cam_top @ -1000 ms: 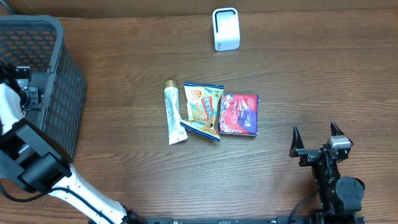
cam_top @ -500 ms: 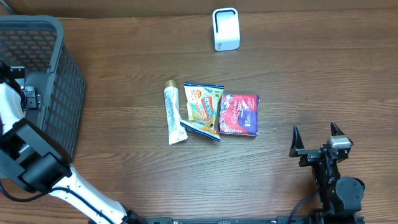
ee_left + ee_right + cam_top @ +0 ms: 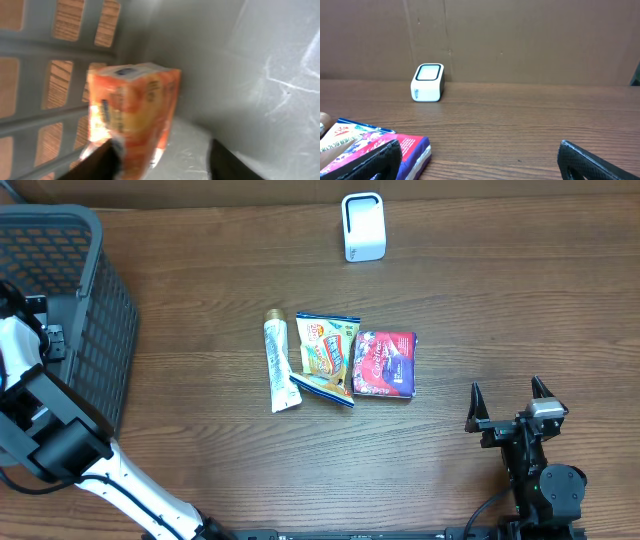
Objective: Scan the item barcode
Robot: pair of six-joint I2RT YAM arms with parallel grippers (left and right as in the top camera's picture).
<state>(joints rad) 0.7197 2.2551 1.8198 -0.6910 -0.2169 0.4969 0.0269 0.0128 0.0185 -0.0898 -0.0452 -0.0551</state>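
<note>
indeed, the basket (image 3: 235,70) holds an orange packet (image 3: 132,112).

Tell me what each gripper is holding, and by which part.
Nothing. The right gripper is open and empty. The left gripper is closing around the lower end of an orange packet in the basket, not clamped.

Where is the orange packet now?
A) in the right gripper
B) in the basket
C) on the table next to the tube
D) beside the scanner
B: the left wrist view shows the orange packet inside the basket, close to its slotted wall.
</note>
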